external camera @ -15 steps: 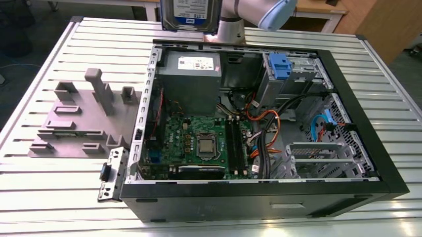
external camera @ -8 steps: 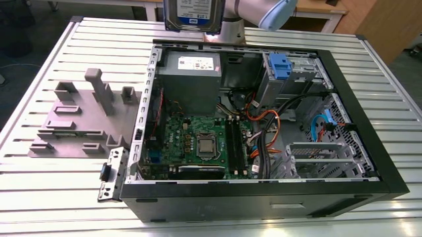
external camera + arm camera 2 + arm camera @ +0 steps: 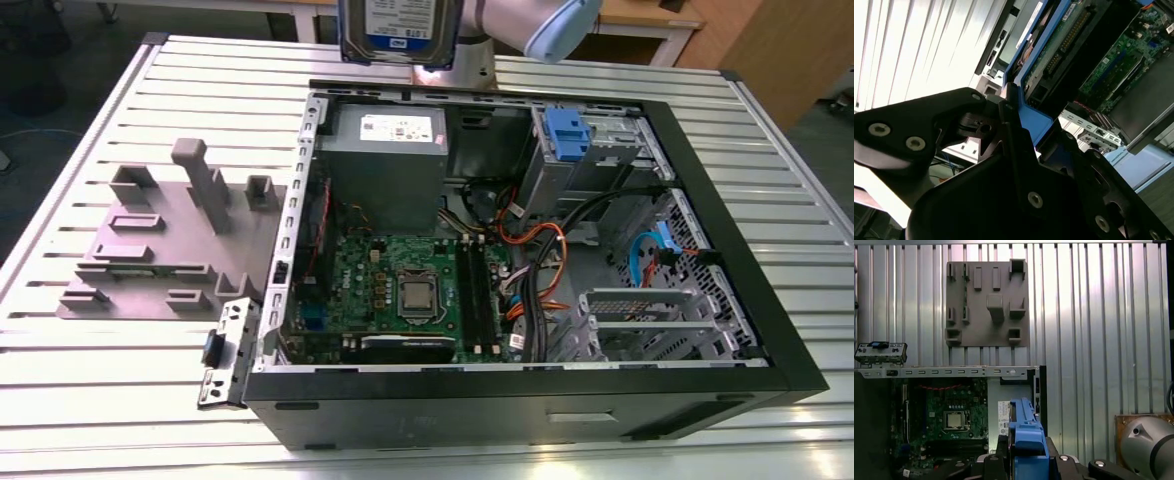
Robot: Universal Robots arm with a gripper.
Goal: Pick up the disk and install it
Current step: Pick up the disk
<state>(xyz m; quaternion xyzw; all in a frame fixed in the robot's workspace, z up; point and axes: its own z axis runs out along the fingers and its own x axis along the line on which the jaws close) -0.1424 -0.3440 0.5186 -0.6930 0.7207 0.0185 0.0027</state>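
Observation:
The disk [image 3: 400, 30], a silver drive with a white-and-blue label, hangs at the top of the exterior view, above the far wall of the open computer case [image 3: 534, 385]. Its bright blue carrier frame [image 3: 1026, 432] stands edge-on in the first wrist view, over the power supply corner of the case. In the second wrist view the blue frame [image 3: 1031, 122] runs up between the black fingers [image 3: 966, 117]. My gripper [image 3: 1009, 117] is shut on the disk, holding it by the frame's end.
A blue bracket [image 3: 566, 135] sits on the metal drive bay [image 3: 601, 150] at the case's far right corner. The case also holds the motherboard [image 3: 400, 290], the power supply [image 3: 387, 165] and cables. A grey stepped fixture [image 3: 160, 235] lies on the slatted table [image 3: 107, 390].

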